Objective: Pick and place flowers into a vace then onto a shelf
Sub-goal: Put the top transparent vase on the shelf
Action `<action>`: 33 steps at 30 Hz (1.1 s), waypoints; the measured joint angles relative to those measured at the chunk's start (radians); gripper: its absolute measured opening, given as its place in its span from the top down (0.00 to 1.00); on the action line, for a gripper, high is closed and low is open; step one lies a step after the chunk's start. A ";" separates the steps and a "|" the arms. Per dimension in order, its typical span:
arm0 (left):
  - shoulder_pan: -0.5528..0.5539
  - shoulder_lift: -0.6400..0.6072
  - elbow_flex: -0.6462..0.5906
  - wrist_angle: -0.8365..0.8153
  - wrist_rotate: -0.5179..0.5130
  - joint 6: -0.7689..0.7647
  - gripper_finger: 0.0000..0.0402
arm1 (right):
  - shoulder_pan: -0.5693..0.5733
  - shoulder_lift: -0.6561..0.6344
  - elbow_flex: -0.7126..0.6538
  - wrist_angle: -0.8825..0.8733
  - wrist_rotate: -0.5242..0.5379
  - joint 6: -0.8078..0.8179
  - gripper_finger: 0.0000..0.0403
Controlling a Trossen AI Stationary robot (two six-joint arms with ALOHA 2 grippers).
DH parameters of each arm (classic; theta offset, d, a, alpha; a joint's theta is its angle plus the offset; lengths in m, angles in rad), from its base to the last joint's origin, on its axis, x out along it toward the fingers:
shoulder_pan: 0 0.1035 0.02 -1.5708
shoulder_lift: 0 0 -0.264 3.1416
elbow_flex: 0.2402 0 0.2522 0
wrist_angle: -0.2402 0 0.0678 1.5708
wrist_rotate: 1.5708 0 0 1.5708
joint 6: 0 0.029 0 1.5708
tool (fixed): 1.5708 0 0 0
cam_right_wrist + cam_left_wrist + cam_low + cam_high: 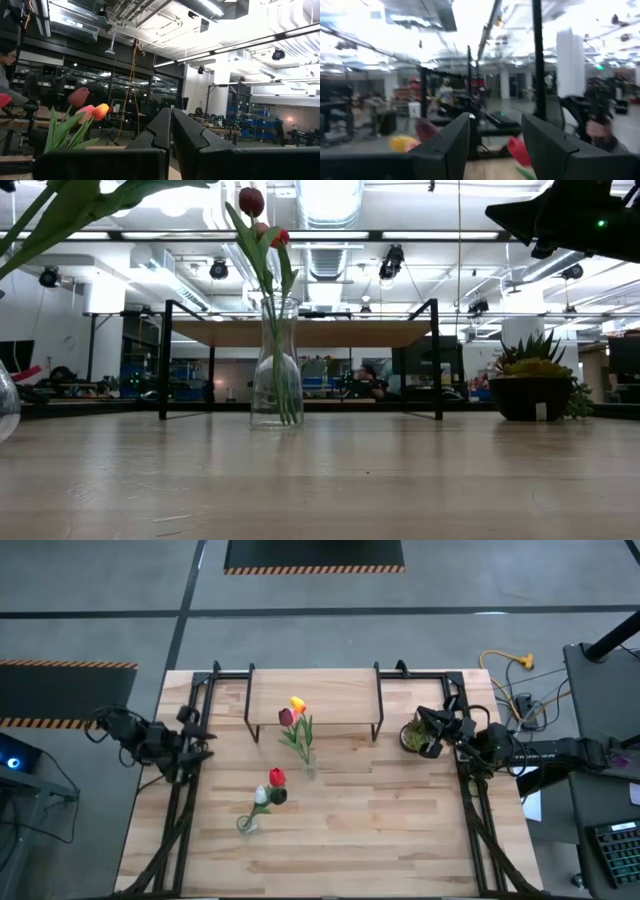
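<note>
Two clear glass vases stand on their bases on the table. One vase in front of the shelf holds maroon and orange-yellow tulips. A nearer vase holds red, white and dark tulips. The shelf stands at the far centre with nothing on it. My left gripper is open near the table's left edge, raised, facing the flowers. My right gripper is shut near the right edge, beside a potted plant.
A small spiky green plant in a dark pot sits on the table right of the shelf, close to my right gripper. Black frame rails run along both table sides. Bare wood spans the near half of the table.
</note>
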 joint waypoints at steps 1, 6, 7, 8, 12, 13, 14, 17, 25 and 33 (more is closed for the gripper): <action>0.000 0.006 -0.008 -0.010 0.003 -0.010 0.59 | 0.000 0.000 0.000 0.000 0.000 0.001 0.98; 0.000 0.025 -0.090 -0.014 0.002 -0.091 0.59 | 0.000 0.000 0.000 -0.009 0.000 0.018 0.98; 0.000 0.020 -0.109 -0.014 0.003 -0.099 0.59 | 0.000 0.000 0.000 -0.010 0.000 0.033 0.98; 0.000 0.012 -0.127 -0.012 0.003 -0.104 0.59 | 0.000 0.000 0.000 -0.010 0.000 0.046 0.98; 0.000 -0.055 -0.177 0.027 0.017 -0.116 0.59 | 0.000 0.000 0.000 -0.016 0.000 0.077 0.98; 0.001 -0.071 -0.191 0.036 0.041 -0.122 0.59 | 0.000 0.000 0.000 -0.023 0.000 0.086 0.98; 0.001 -0.067 -0.214 0.040 0.048 -0.124 0.59 | 0.000 0.000 0.000 -0.031 -0.001 0.093 0.98; 0.000 -0.068 -0.246 0.074 0.077 -0.158 0.59 | 0.000 0.000 0.001 -0.064 -0.002 0.131 0.98; 0.000 -0.069 -0.286 0.078 0.082 -0.182 0.59 | 0.001 0.025 0.133 -0.454 -0.093 0.279 0.94; 0.001 -0.067 -0.256 0.066 0.067 -0.114 0.59 | 0.001 0.217 0.242 -0.549 -0.174 0.330 0.63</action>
